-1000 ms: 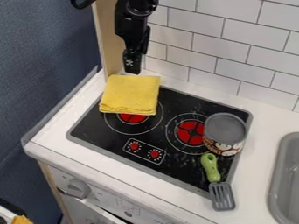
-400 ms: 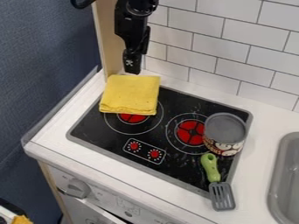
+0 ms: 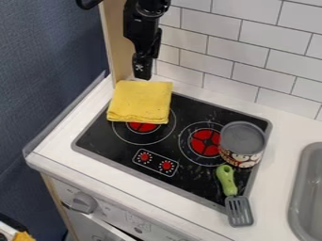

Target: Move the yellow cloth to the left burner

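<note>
The yellow cloth (image 3: 141, 101) lies folded at the back left of the black stovetop (image 3: 110, 141), covering the rear part of the left burner (image 3: 142, 127) and reaching over the stovetop's back edge onto the white counter (image 3: 75, 127). The burner's front arc and some of its red centre show below the fold. Just above the cloth's back edge in the view hangs the black gripper (image 3: 142, 74), pointing down; whether it is wide or narrow I cannot tell, nor whether it touches the cloth. Right of the cloth is the right burner (image 3: 205, 142), with a grey-topped can (image 3: 241, 141) over its right side. Near the can's base starts the green handle of a spatula (image 3: 239, 212), whose grey slotted head crosses the stovetop's front edge. Farther right is a grey sink (image 3: 308, 188).
</note>
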